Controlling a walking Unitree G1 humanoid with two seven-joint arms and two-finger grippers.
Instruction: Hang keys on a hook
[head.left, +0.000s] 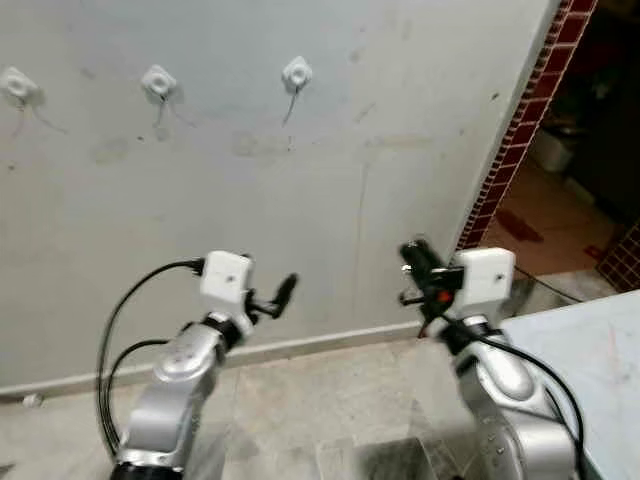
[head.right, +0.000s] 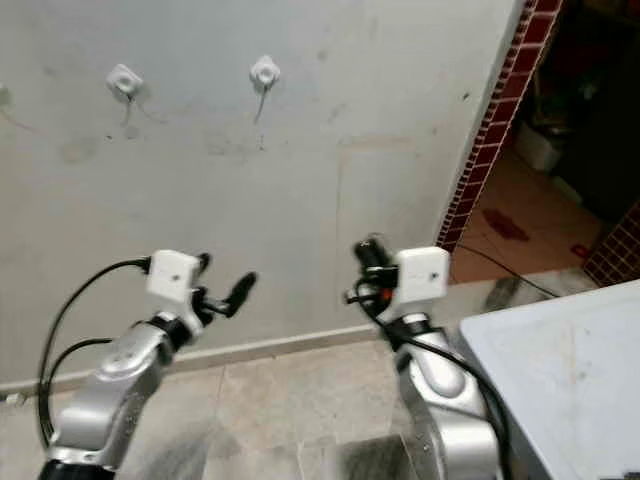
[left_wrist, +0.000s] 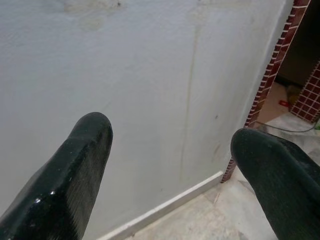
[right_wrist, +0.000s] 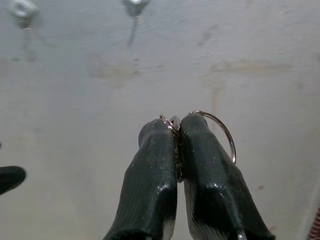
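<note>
Pinching key ring (right_wrist: 220, 131): right hand (right_wrist: 177, 132); no readable writing.

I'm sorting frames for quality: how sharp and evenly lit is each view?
Left eye view: soft overall, hooks slightly blurred, doorway at right dark. Left wrist view: wall even and bright, left gripper fingers large and fairly sharp. Right wrist view: right gripper glossy with glints, key ring sharp, wall behind soft.

A thin silver key ring (right_wrist: 225, 135) pokes out from between two pressed-together black fingers (right_wrist: 155, 175), arcing toward 1 o'clock. Three small white hooks (head.left: 296, 74) are fixed in a row high on the grey wall, toward 11 o'clock from the ring, well apart from it.
</note>
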